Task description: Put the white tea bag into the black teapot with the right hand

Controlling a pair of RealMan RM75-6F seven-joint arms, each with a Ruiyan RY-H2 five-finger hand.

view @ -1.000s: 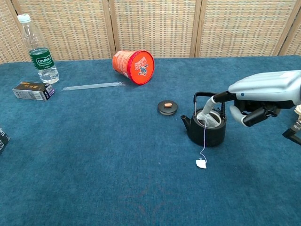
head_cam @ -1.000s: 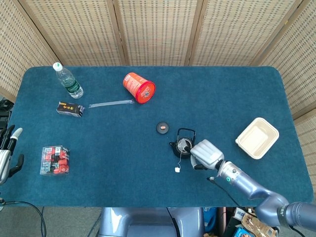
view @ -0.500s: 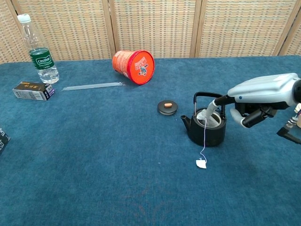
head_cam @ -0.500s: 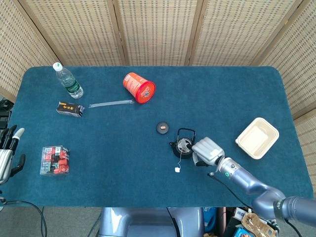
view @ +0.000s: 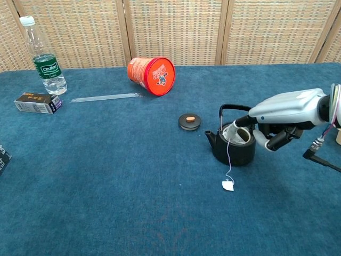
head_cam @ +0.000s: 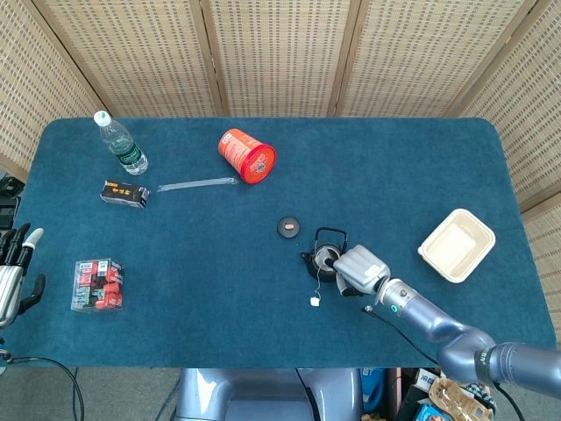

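Nearest, we log the tea bag's paper tag (view: 228, 185) lying on the blue table (view: 133, 202), its string running up over the rim of the black teapot (view: 234, 151). The white tea bag (view: 230, 132) sits in the pot's open mouth, touched by a fingertip of the right hand (view: 279, 114). One finger reaches to the bag; the others curl under the palm. Whether the bag is pinched or merely touched, we cannot tell. At the table's left edge we note the left hand (head_cam: 12, 274), fingers apart, holding nothing, beside a clear packet with red items (head_cam: 97, 285).

Just beyond the pot lies its lid (view: 189, 121), apart from it. To the right we see a white tray (head_cam: 456, 245). Farther back: a dark small box (view: 37, 103), a clear strip (view: 106, 97), an orange canister (view: 151, 75) on its side, a water bottle (view: 43, 57) upright. Woven screens (view: 176, 29) close the rear.
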